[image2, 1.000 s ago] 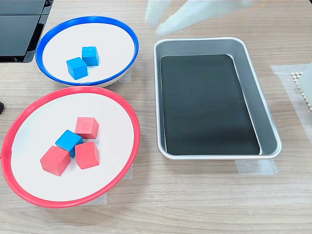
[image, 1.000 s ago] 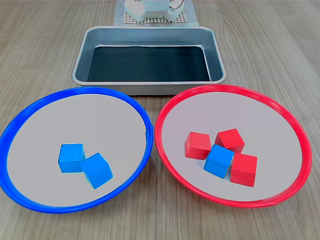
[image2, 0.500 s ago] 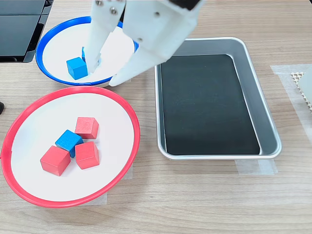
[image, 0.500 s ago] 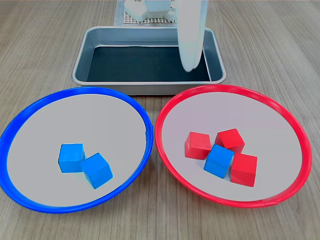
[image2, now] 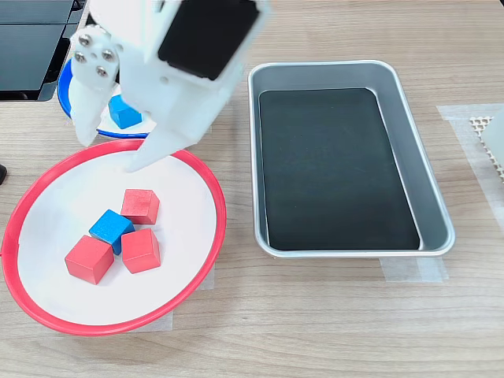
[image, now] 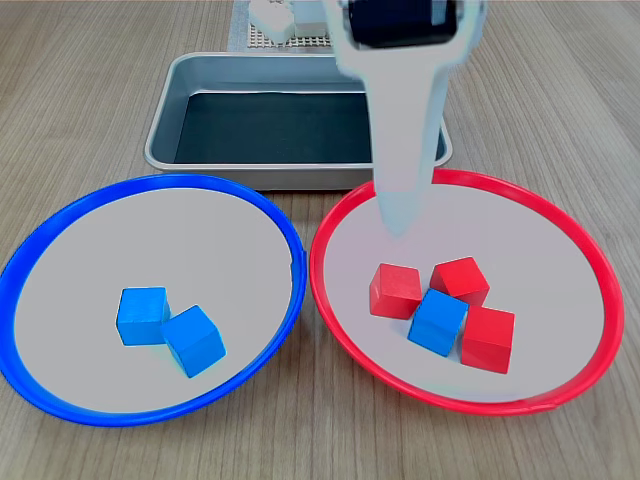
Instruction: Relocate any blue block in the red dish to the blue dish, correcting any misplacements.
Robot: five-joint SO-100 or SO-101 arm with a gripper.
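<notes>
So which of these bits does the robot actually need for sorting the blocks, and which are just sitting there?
Needed for the job:
- the blue block lying among the red blocks
- the red dish holding it
- the blue dish where it belongs
- the gripper, open above the red dish

Just lying about:
- three red blocks
- the two blue blocks in the blue dish
- the metal tray

In the first exterior view, the blue dish (image: 40, 260) sat left of the red dish (image: 560, 225) — the tray (image: 165, 110) behind both. The blue block (image: 437, 321) lay in the red dish among three cubes (image: 395, 290) — two more (image: 165, 328) lay in the blue dish
</notes>
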